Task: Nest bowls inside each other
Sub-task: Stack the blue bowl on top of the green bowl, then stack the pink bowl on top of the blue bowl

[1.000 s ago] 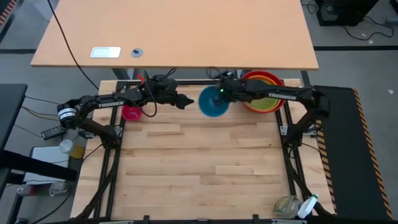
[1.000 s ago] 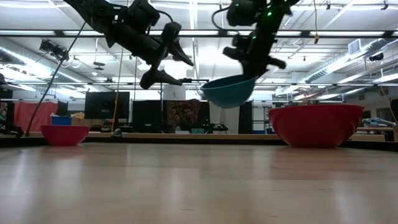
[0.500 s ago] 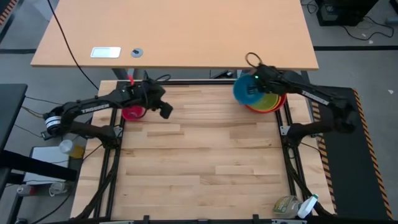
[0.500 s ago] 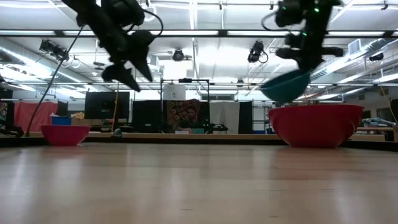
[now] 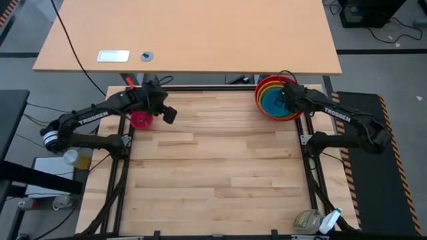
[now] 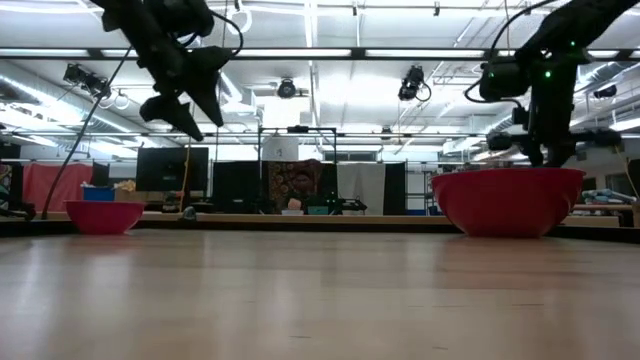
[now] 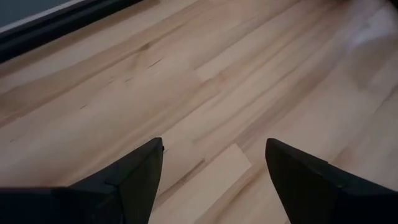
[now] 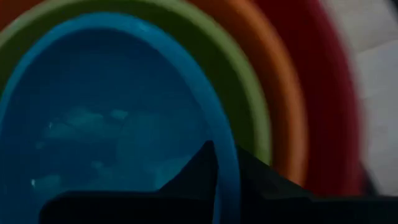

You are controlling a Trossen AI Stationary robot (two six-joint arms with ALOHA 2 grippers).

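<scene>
The blue bowl (image 5: 273,101) sits in the lime green bowl (image 8: 245,93), which sits in the orange (image 8: 292,124) and then the red bowl (image 6: 508,200), at the table's far right corner. My right gripper (image 5: 287,100) is down at the stack, shut on the blue bowl. The small magenta-pink bowl (image 5: 141,121) stands alone on its base at the far left. My left gripper (image 5: 168,115) hangs open just right of it and above the table. In the left wrist view only bare wood shows between its fingers (image 7: 130,180). My right gripper has the blue bowl's rim (image 8: 227,140) between its two fingers, one finger (image 8: 199,171) inside the bowl and one outside. The fingers slant down from the table's right side. The bowl rests level inside the lime green bowl.
A plastic bottle (image 5: 308,220) and a spray bottle lie at the near right corner. A large desk (image 5: 187,40) stands beyond the far edge. Bare wood (image 5: 213,173) fills the table's middle and near part.
My right gripper has carried the blue bowl from above the table's far middle toward the right edge and down into the lime green bowl. My left gripper has drawn back toward the left edge, to beside the magenta-pink bowl, tipping downward and staying open.
</scene>
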